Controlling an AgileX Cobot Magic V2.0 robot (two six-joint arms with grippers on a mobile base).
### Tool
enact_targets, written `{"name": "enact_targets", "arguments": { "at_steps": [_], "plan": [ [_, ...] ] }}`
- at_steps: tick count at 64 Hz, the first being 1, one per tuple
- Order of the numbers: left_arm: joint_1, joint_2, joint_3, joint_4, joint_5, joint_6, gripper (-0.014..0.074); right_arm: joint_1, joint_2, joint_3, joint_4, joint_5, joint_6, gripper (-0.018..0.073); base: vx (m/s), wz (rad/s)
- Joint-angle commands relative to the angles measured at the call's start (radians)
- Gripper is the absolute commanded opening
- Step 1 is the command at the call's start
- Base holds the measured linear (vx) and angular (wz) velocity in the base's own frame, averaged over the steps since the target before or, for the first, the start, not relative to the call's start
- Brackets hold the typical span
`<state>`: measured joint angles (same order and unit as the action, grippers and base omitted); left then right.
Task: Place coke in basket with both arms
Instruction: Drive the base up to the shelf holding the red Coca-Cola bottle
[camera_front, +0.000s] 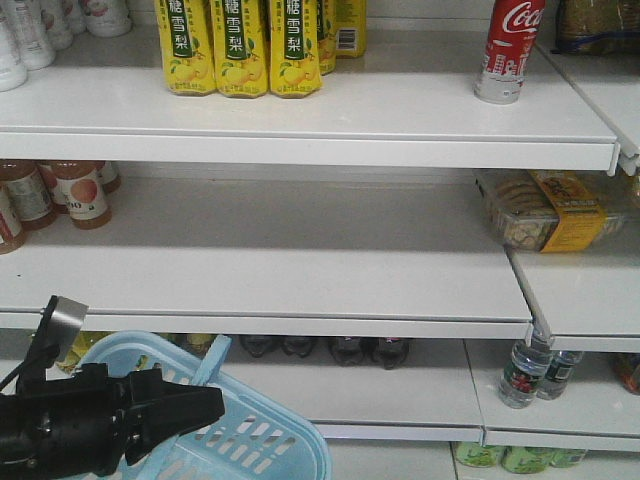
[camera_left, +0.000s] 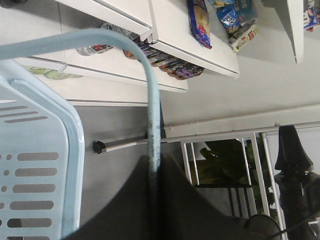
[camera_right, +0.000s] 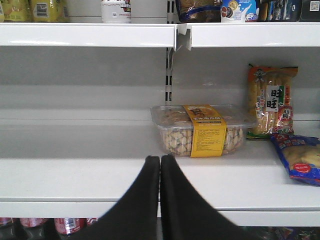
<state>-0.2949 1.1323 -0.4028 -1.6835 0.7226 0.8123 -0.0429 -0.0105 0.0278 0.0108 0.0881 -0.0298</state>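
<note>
Slim red coke (camera_front: 507, 50), glossy metal with white script and a silver-grey foot, upright at the right end of the top white worktop (camera_front: 400, 110), well apart from the row of yellow cartons (camera_front: 240, 45) to its left. Visible in the front view and, foot only, at the top of the right wrist view. Far below, at the lower left of that view, a pale blue plastic basket (camera_front: 255, 440) with slotted walls and a rounded rim. Black left hand (camera_front: 215, 403), matt and blocky, with a small grey block (camera_front: 65, 315) up behind it, closed on the basket's flat handle (camera_left: 153, 120). Grip plain only in the left wrist view: thin blue strip arching over, then running straight down between two dark fingers. Only in the right wrist view the right hand (camera_right: 160, 161): two smooth, tapered black fingers pressed together, barely a slit between them, holding nothing, in front of the middle worktop (camera_right: 75, 185). Just beyond, a clear rectangular plastic box (camera_right: 202, 130) of pale lumpy snacks, wrapped in a yellow paper band, flat on that board. Same box at the right edge of the front view.
</note>
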Motion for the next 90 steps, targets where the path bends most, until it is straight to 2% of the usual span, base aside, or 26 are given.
{"name": "enact_targets", "arguments": {
  "at_steps": [1,90],
  "plan": [
    [-0.004,-0.023,-0.026,-0.099,0.048,0.005,-0.0006,0.000,-0.013,0.008,-0.004,-0.071,-0.010,-0.0010,0.05,0.04],
    [-0.004,-0.023,-0.026,-0.099,0.048,0.005,-0.0006,0.000,-0.013,0.008,-0.004,-0.071,-0.010,-0.0010,0.04,0.00]
  ]
}}
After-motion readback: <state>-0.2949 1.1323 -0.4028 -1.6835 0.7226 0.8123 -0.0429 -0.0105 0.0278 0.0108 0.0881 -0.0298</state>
